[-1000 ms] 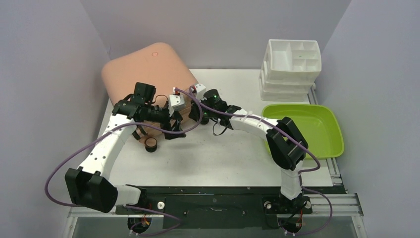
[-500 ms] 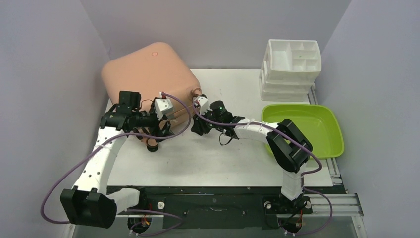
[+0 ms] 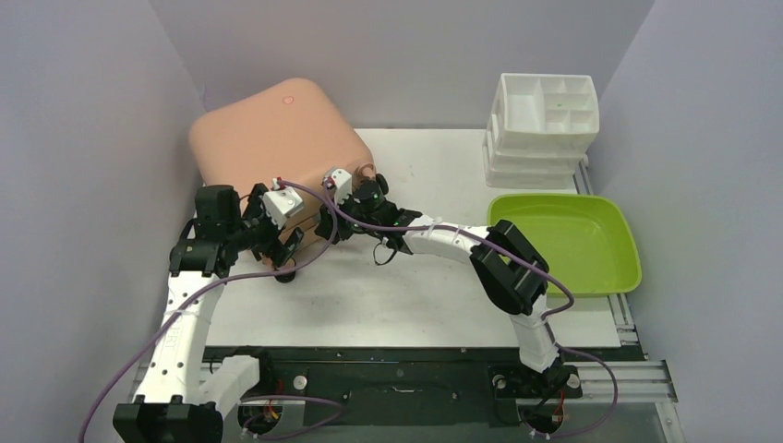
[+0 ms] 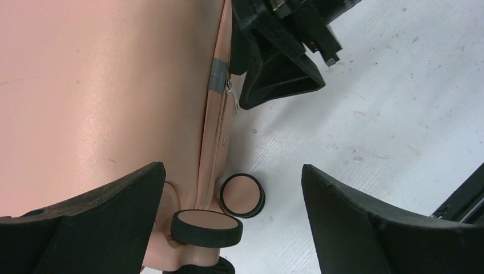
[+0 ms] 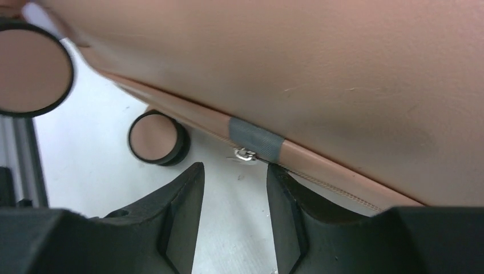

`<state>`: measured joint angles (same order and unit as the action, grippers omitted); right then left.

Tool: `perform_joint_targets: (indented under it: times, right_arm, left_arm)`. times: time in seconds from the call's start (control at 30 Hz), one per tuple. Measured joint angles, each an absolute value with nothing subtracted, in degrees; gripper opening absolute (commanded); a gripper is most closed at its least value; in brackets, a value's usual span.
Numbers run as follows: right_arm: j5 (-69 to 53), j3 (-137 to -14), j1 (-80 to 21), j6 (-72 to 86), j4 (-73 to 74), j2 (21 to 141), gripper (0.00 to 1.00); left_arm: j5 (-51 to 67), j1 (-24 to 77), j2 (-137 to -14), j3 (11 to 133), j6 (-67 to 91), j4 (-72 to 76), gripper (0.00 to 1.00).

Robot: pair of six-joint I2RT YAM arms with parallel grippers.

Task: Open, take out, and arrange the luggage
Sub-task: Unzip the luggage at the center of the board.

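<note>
Far left on worktop, luggage lies zipped shut. Left pincer has drawn back to corner by wheel, jaws wide, empty. Right pincer has slid leftward along seam, narrow gap now framing zipper pull, nothing gripped; unzipping looks imminent.

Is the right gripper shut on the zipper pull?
No, the right gripper is open, and the zipper pull on the luggage sits just ahead of the gap between its fingers.
</note>
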<state>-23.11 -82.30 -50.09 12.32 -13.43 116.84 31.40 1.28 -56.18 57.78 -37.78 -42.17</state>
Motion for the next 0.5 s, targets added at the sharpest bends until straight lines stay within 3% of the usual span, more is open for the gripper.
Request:
perform_joint_targets:
  times: [0.5]
  right_arm:
    - [-14.11,-84.73,-51.46,12.51,-9.78,120.05,0.40]
  left_arm:
    - [30.35,0.25,-50.78,51.99,-35.14,-42.04,0.87]
